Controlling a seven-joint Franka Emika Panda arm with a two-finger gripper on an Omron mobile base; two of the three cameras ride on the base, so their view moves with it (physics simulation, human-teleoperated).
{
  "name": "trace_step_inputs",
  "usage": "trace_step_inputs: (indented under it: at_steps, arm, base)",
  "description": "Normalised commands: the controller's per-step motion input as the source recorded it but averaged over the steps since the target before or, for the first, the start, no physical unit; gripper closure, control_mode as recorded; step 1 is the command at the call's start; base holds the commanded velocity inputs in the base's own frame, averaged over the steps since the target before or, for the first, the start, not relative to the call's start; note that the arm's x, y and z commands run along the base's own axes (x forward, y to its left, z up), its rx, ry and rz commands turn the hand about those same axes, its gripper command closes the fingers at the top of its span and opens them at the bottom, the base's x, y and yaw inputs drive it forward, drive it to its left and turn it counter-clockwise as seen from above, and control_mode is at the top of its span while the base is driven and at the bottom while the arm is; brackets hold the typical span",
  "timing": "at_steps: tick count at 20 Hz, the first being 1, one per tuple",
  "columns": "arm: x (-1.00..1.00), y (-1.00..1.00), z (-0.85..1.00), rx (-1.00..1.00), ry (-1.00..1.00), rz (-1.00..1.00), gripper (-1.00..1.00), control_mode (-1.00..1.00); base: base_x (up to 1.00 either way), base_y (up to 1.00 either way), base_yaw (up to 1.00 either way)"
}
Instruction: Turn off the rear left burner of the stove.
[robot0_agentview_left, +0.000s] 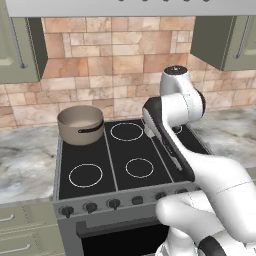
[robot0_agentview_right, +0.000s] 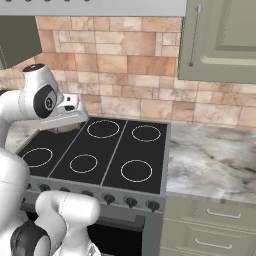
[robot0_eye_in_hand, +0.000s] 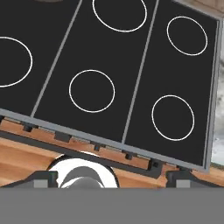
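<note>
Claw (robot0_eye_in_hand: 112, 178) released: its two dark fingertips (robot0_eye_in_hand: 43, 178) stand wide apart at the sides of the hand view, with nothing between them. It hangs above the stove (robot0_agentview_left: 131, 201), looking down on the black glass top.

Directly beneath and ahead of the claw lie smooth, glossy panels split by thin grey strips, each carrying thin white ring burners. The middle front ring (robot0_eye_in_hand: 92, 91) sits just ahead of the claw. The rear left burner lies far off to the claw's left, at the back corner of the left panel. A pot (robot0_agentview_left: 80, 124) sits on it, so its ring cannot be seen.

That pot is round, grey-brown metal with a dull sheen and a dark handle on its side. Nearer the claw than the pot, the front left ring (robot0_agentview_left: 85, 175) lies bare.

Below the claw, along the grey steel front, runs a row of small dark round knobs (robot0_agentview_left: 90, 207), with the dark oven door (robot0_agentview_left: 125, 242) under them. Mottled grey stone counter (robot0_agentview_right: 215, 160) flanks the stove. Behind it rises a wall of tan stone tiles (robot0_agentview_right: 125, 65), with pale green cabinets (robot0_agentview_right: 222, 40) above.
</note>
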Motion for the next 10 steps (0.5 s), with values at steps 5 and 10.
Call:
trace_step_inputs:
  at_steps: [5, 10]
  arm:
    - [-0.10, 0.83, -0.23, -0.27, 0.01, 0.45, -1.00, -1.00]
    - [-0.07, 0.67, -0.19, -0.23, 0.02, 0.53, -1.00, -1.00]
  base:
    - [0.00, 0.00, 0.00]
    - [0.00, 0.00, 0.00]
